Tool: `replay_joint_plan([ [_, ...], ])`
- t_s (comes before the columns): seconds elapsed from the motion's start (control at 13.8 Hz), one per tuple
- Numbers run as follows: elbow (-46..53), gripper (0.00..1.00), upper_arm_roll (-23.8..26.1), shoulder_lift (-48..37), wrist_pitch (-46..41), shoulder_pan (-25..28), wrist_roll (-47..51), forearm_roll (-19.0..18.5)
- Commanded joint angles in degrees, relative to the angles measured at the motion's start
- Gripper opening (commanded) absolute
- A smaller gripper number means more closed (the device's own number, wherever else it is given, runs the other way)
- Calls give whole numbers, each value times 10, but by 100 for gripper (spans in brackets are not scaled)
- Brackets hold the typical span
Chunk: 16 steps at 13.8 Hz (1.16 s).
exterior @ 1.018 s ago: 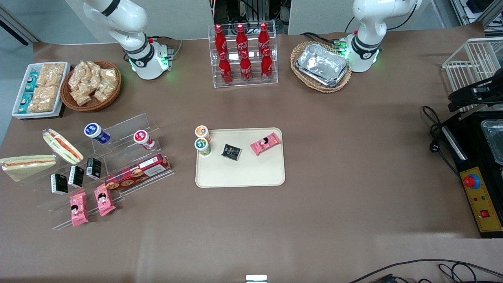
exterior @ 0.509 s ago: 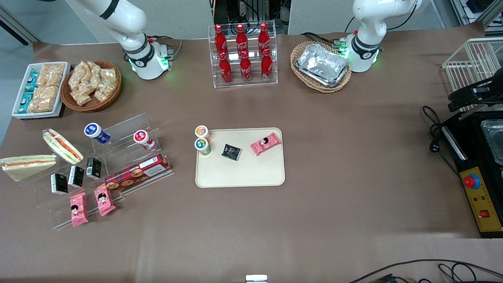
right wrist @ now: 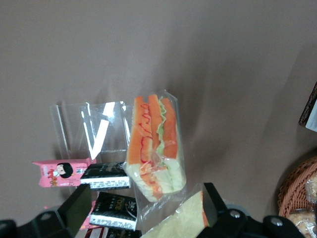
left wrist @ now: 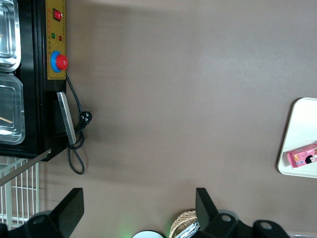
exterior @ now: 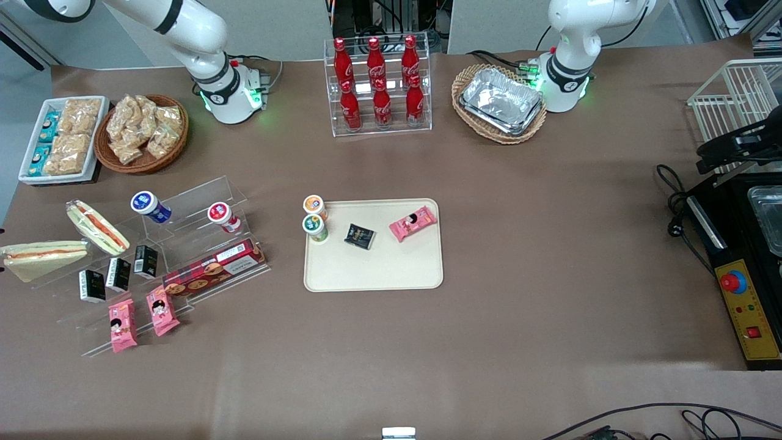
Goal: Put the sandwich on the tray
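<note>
A brown tabletop [exterior: 550, 275] carries two wrapped sandwiches at the working arm's edge. The sandwich [exterior: 43, 256], pale with one orange stripe, lies there well apart from the tray [exterior: 391, 272], which holds two cups, one black packet and one pink packet. The gripper [right wrist: 148, 208] hovers above the sandwiches, jaws spread, gripping nothing.

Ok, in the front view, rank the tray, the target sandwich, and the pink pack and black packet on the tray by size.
Largest to smallest:
1. tray
2. sandwich
3. pink pack
4. black packet
The claw hovers open by the sandwich.
</note>
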Motion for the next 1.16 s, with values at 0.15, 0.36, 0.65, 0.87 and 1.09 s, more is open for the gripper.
replay_joint_plan([
  [0.15,-31,100,1,-4,21,-5,1,8],
  [0.36,-42,100,1,-2,46,2,3,-19],
  [0.65,-68,100,1,-1,93,3,13,-21],
  [0.87,-88,100,1,-1,126,3,18,-26],
  [1.09,-90,99,1,-1,133,3,20,-26],
])
